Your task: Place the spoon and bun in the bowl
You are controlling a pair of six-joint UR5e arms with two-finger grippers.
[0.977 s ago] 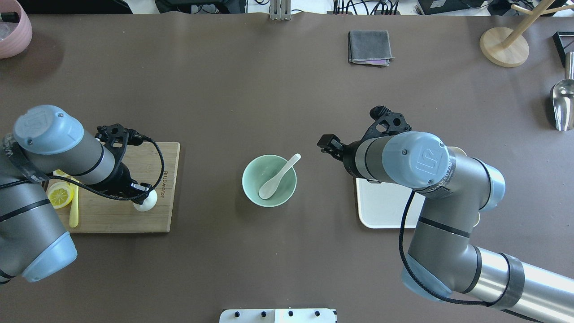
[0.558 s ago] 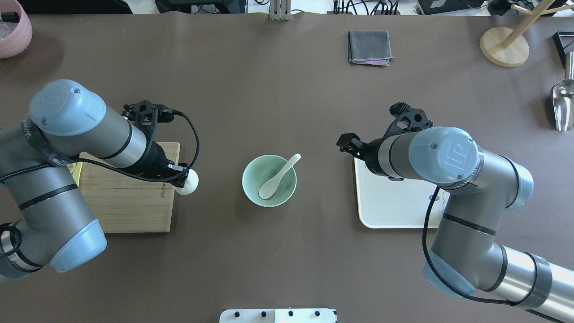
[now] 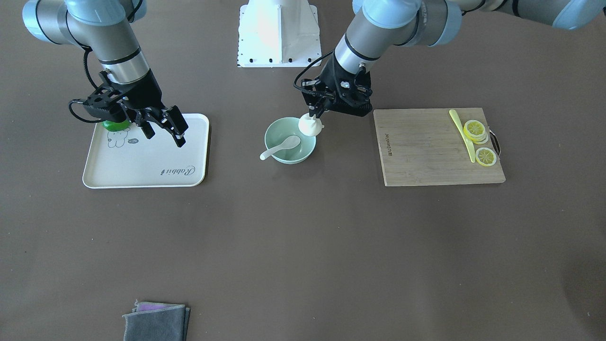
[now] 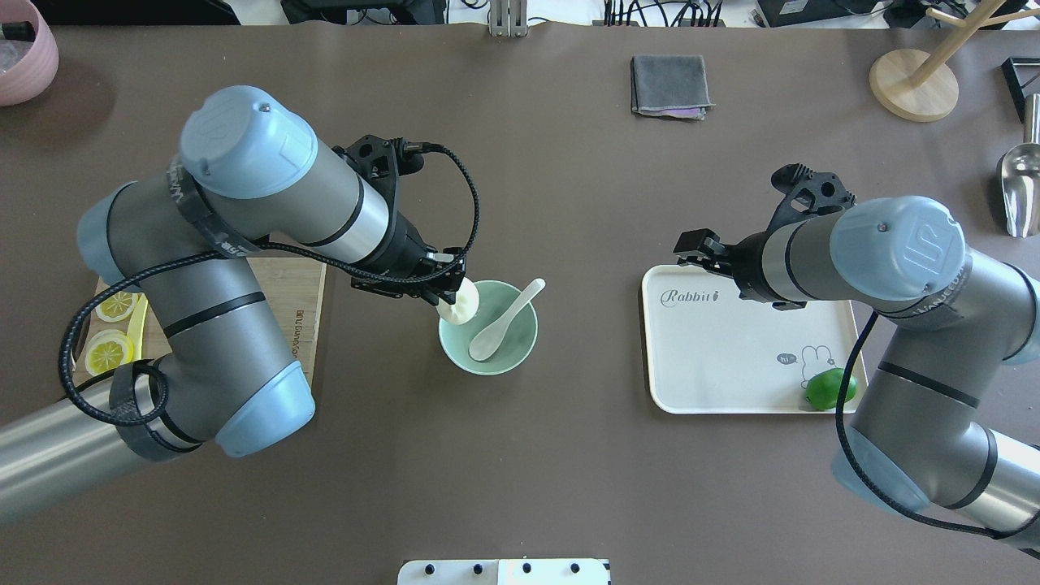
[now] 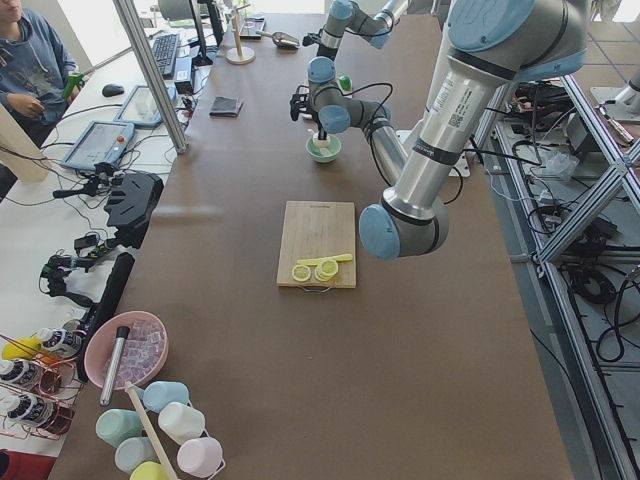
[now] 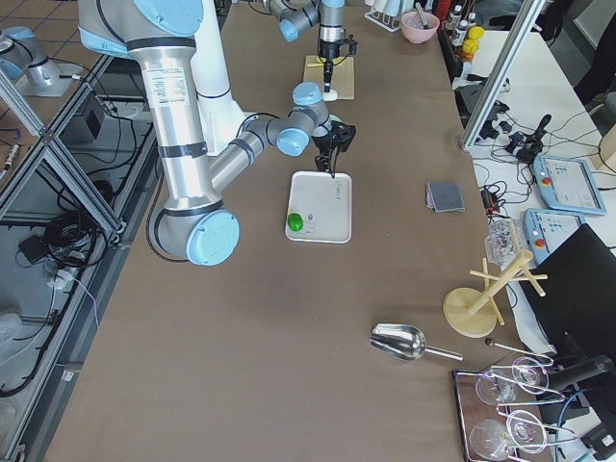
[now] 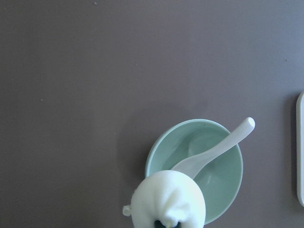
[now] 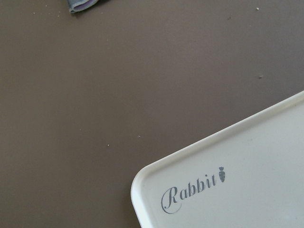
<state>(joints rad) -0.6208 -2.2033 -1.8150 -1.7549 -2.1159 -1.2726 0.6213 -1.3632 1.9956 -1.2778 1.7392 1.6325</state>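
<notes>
The pale mint-green bowl (image 4: 530,337) stands mid-table and also shows in the front view (image 3: 284,128) and the left wrist view (image 7: 223,178). The white spoon (image 4: 504,321) lies in it, scoop down and handle over the far right rim (image 3: 279,148) (image 7: 218,152). My left gripper (image 4: 451,296) is shut on the white pleated bun (image 4: 461,309) and holds it over the bowl's left rim (image 3: 310,125) (image 7: 168,199). My right gripper (image 4: 691,248) is open and empty above the far left corner of the white tray (image 4: 731,357), apart from the bowl (image 3: 163,132).
A green lime (image 4: 827,387) lies on the tray's near right corner. A wooden cutting board (image 3: 435,147) with lemon slices (image 3: 475,129) and a yellow-green knife (image 3: 463,132) lies on my left. A folded grey cloth (image 4: 670,85), a wooden stand (image 4: 914,85) and a metal scoop (image 4: 1020,187) sit at the far side.
My left gripper has carried the bun rightward from the cutting board to over the bowl's left rim. My right arm has drawn back to the right, uncovering the tray and lime.
</notes>
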